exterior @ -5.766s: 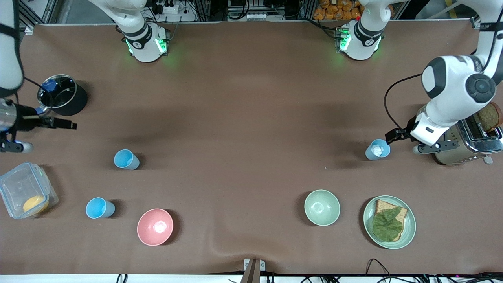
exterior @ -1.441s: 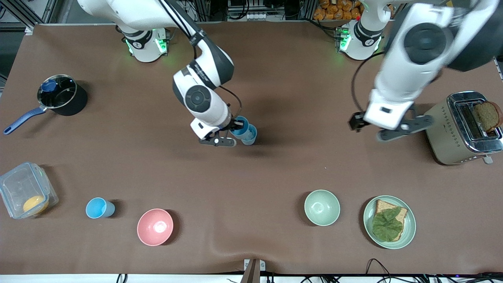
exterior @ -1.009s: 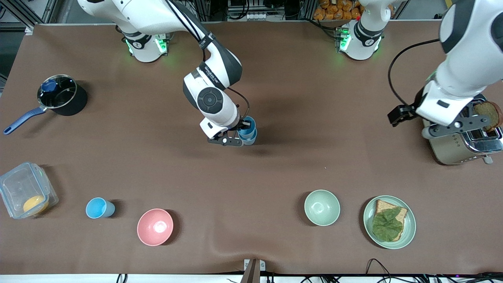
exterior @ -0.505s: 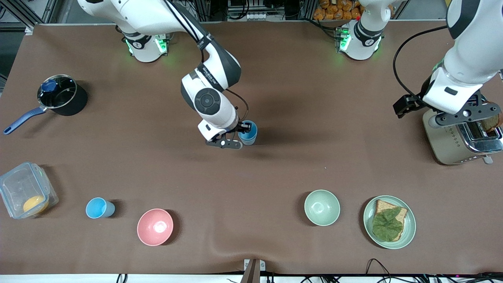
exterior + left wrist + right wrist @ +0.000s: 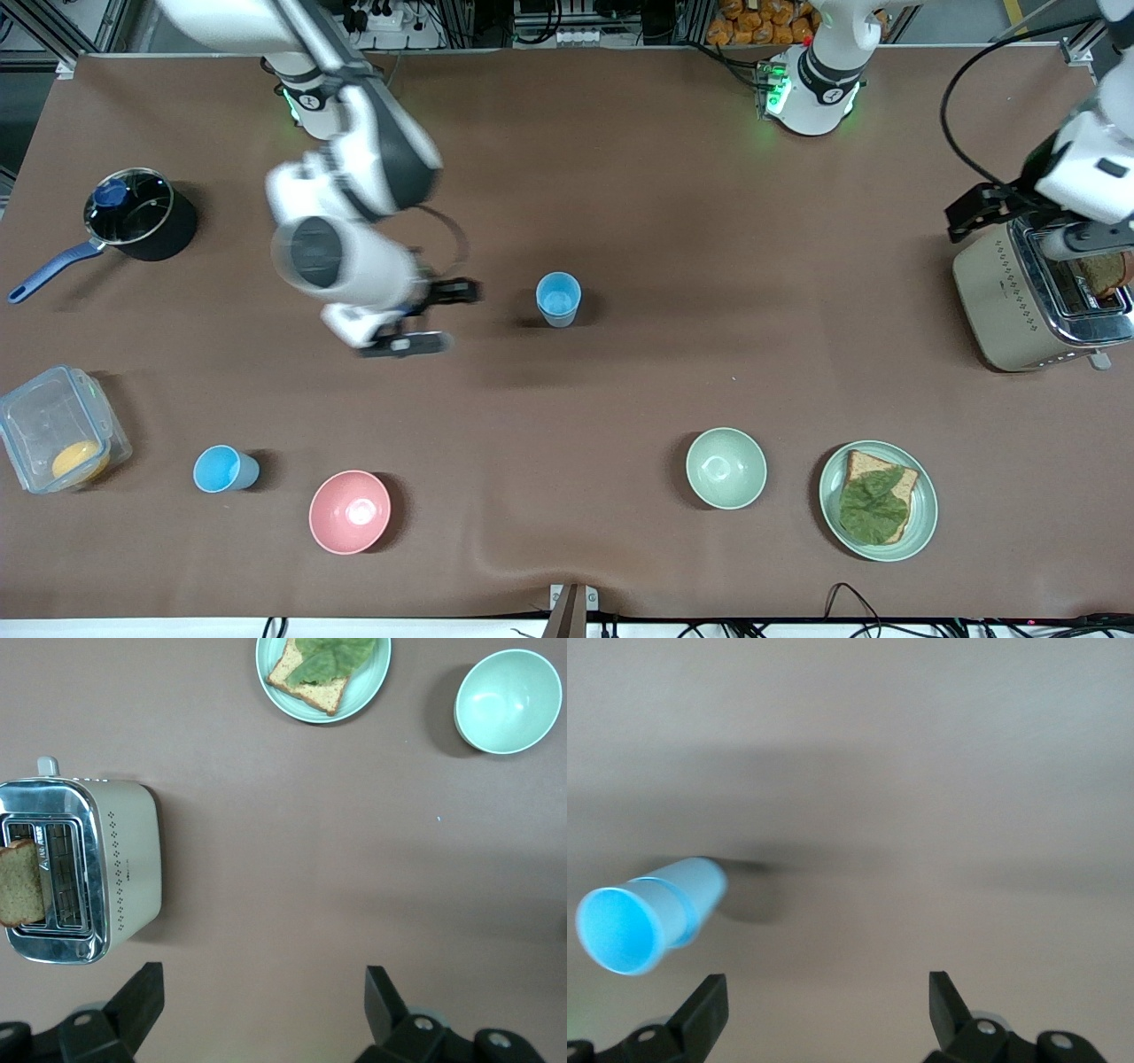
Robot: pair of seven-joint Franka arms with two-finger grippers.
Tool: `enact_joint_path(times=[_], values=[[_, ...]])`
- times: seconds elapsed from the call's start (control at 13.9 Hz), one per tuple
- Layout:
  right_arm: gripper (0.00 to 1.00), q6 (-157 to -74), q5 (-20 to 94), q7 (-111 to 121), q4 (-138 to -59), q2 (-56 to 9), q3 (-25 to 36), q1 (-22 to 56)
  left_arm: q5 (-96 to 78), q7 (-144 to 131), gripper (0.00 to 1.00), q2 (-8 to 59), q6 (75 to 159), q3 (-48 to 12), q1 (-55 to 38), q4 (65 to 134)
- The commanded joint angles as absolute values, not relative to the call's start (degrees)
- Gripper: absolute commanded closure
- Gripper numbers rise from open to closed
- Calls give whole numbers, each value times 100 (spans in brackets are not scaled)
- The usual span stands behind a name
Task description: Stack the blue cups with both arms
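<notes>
Two blue cups [image 5: 558, 299] stand nested as one stack at the table's middle, the bright sky-blue one inside the duller grey-blue one. The stack also shows in the right wrist view [image 5: 647, 917]. My right gripper [image 5: 462, 291] [image 5: 824, 992] is open and empty, a short way from the stack toward the right arm's end. A third sky-blue cup [image 5: 226, 469] stands alone beside the pink bowl [image 5: 350, 511]. My left gripper [image 5: 970, 211] [image 5: 264, 988] is open and empty, up in the air beside the toaster [image 5: 1036, 301].
A pale green bowl [image 5: 726, 468] [image 5: 509, 700] and a plate with bread and a leaf [image 5: 877, 501] [image 5: 323, 673] sit near the front camera. A black pot [image 5: 140, 214] and a clear box [image 5: 58, 439] are at the right arm's end. The toaster [image 5: 80, 868] holds toast.
My right gripper has let go of the sky-blue cup, left it nested in the other, and pulled away toward the right arm's end. My left gripper has risen higher.
</notes>
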State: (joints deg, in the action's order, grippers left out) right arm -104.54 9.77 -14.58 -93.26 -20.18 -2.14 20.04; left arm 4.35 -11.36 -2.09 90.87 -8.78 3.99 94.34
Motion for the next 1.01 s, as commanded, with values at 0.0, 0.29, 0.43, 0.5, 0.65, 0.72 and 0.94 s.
enact_joint_path(times=[0.0,0.29,0.43,0.5,0.65,0.72,0.94], values=[[0,-10074,372,-636,-9730,-1171,-325,1251,316,-1055,0,-290,8966,-729,211,9309],[0,-9415,264,323,-9554,-581,-326,204,264,-1081,0,-149,8561,-712,79,8789],[0,-9046,246,667,-9221,-484,-186,71,194,-1081,0,-141,8552,-738,132,8789],[0,-8887,229,807,-9081,-440,-124,62,202,-1064,0,-141,8491,-747,141,8789],[0,-8658,132,1115,-8817,-422,-1,53,211,-1072,0,-141,8376,-765,106,8780],[0,-8588,123,1125,-8720,-422,43,44,211,-1072,0,-141,8367,-765,105,8763],[0,-8561,-16,1116,-8631,-422,123,44,45,-1072,0,-62,8070,-739,141,8561]])
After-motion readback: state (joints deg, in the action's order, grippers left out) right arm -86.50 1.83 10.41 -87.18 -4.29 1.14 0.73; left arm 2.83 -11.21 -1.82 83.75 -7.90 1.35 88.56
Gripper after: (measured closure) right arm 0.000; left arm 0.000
